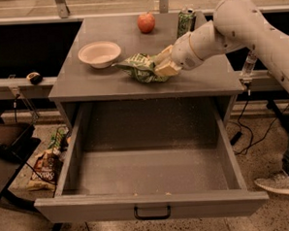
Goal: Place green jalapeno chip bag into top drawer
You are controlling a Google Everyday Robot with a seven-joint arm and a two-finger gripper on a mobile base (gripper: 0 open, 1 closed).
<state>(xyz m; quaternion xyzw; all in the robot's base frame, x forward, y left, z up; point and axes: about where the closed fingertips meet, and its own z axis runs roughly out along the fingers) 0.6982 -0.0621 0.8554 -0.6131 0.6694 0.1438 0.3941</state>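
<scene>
The green jalapeno chip bag (139, 66) is wrinkly and glossy, resting on the grey cabinet top (84, 81), right of the bowl. My gripper (162, 63) comes in from the right and is shut on the bag's right end. The top drawer (151, 205) is pulled wide open below the cabinet top, with its black handle (152, 214) at the middle of the front panel. The drawer's inside shows only a bare floor.
A white bowl (99, 53) sits at the left of the cabinet top. A red apple (146, 22) and a green soda can (185, 21) stand at the back. A brown-and-orange snack bag (44, 167) lies on the floor at left. A person's shoe (279, 182) is at right.
</scene>
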